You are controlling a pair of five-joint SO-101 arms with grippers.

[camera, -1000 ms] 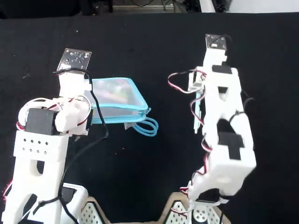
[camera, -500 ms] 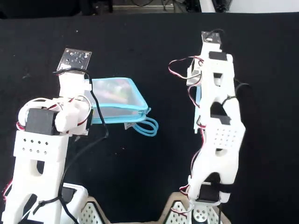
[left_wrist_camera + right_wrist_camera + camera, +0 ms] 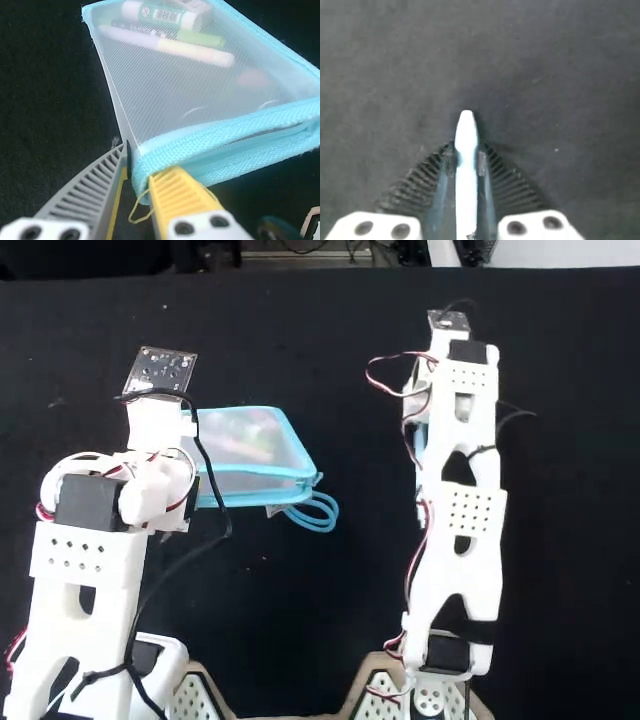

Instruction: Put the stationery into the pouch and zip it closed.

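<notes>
The pouch (image 3: 250, 455) is clear mesh with a light-blue zip edge and lies on the black table at centre left, its blue loop (image 3: 315, 510) trailing toward the middle. A glue stick (image 3: 160, 14) and markers (image 3: 170, 45) show through the mesh (image 3: 200, 95). My left gripper (image 3: 137, 172) is shut on the pouch's corner beside the zip band (image 3: 230, 142). My right gripper (image 3: 466, 150) is shut on a pale blue-white pen (image 3: 466, 130), held over bare cloth. In the high view the right arm (image 3: 458, 440) stretches far from its base, to the right of the pouch.
Black cloth (image 3: 330, 350) covers the whole table. Both arm bases (image 3: 400, 690) stand at the near edge. A gap of open cloth (image 3: 365, 470) lies between the pouch's loop and the right arm. Room clutter sits beyond the far edge.
The right arm has straightened and stretched away from its base, lowering its gripper and closing it on the pen. The left arm and the pouch have not moved.
</notes>
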